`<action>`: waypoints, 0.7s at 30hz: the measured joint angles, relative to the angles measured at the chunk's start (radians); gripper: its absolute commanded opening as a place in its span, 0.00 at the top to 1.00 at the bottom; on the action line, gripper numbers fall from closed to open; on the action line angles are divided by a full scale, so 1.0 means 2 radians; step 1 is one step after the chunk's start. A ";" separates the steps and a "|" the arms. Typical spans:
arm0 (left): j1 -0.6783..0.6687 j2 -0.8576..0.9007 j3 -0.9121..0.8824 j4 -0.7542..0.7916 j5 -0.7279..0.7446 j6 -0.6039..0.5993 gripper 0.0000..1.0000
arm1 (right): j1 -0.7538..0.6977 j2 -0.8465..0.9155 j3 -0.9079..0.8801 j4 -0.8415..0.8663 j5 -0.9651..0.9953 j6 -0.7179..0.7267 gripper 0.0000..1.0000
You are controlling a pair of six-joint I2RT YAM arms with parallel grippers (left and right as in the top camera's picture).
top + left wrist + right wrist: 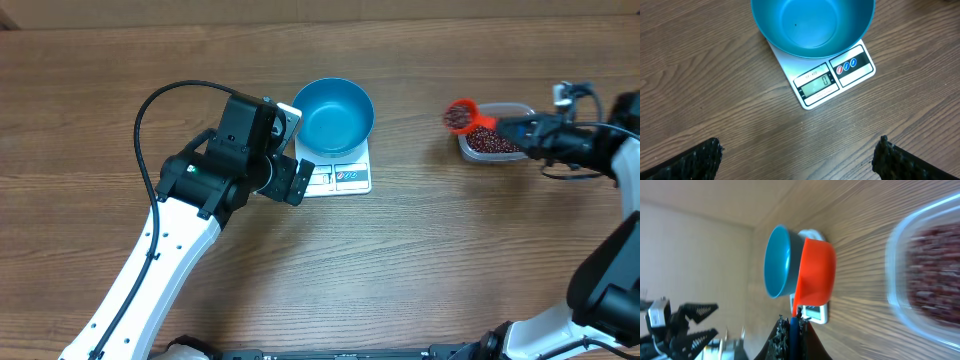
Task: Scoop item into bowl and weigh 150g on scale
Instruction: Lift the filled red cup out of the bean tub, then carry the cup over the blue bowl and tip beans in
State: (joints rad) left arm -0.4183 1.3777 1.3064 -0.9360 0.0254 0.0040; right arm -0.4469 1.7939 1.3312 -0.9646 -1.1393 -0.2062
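The blue bowl (335, 112) (812, 25) (777, 262) stands empty on the white scale (345, 180) (855, 67) (812, 312), whose display shows 0. My left gripper (288, 182) (797, 152) hovers open over bare wood just left of the scale, with nothing between its fingers. My right gripper (522, 128) (795, 327) is shut on the blue handle of an orange scoop (462, 115) (815, 272). The scoop is filled with dark red-brown beans (459, 118) and hangs left of the clear tub. More beans (493, 144) (935, 265) lie in that tub.
The clear plastic tub (525, 108) (900, 295) sits at the right of the wooden table. The left arm's black cable (150, 110) loops over the table's left side. A stretch of wood lies between scoop and bowl.
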 measured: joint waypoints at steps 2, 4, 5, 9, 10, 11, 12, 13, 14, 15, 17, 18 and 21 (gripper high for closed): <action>0.000 0.000 0.000 0.000 0.000 0.000 0.00 | 0.027 0.000 0.000 0.000 -0.002 0.000 0.96; 0.000 0.000 0.000 0.000 0.000 0.000 0.00 | 0.047 0.000 0.002 -0.001 -0.003 0.000 0.96; 0.000 0.000 0.000 0.000 0.000 0.000 0.01 | 0.058 0.000 0.004 -0.001 -0.003 0.001 0.96; 0.000 0.000 0.000 0.000 0.000 0.000 0.01 | 0.103 0.000 0.021 0.002 -0.003 0.009 0.96; 0.000 0.000 0.000 0.000 0.000 0.000 0.01 | 0.113 0.000 0.027 0.002 -0.004 0.010 0.96; 0.000 0.000 0.000 0.000 0.000 0.000 0.01 | 0.124 0.000 0.034 0.003 -0.004 0.011 0.96; 0.000 0.000 0.000 0.000 0.000 0.000 0.00 | 0.130 0.000 0.039 0.003 -0.004 0.013 0.97; 0.000 0.000 0.000 0.000 0.000 0.000 0.01 | 0.140 0.000 0.048 0.004 -0.004 0.015 0.96; 0.000 0.000 0.000 0.000 0.000 0.000 0.00 | 0.148 0.000 0.056 0.005 -0.004 0.018 0.96; 0.000 0.000 0.000 0.000 0.000 0.000 0.01 | 0.153 0.000 0.062 0.006 -0.004 0.019 0.96; 0.000 0.000 0.000 0.000 0.000 0.000 0.00 | 0.167 0.000 0.074 0.014 -0.002 0.023 0.96; 0.000 0.000 0.000 0.000 0.000 0.000 0.01 | 0.174 0.000 0.079 0.019 0.001 0.024 0.96; 0.000 0.000 0.000 0.000 0.000 0.000 0.01 | 0.197 0.000 0.086 0.039 0.019 0.032 0.96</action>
State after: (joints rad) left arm -0.4183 1.3777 1.3064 -0.9360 0.0254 0.0040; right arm -0.0532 1.7939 1.5028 -0.8856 -1.1004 -0.1417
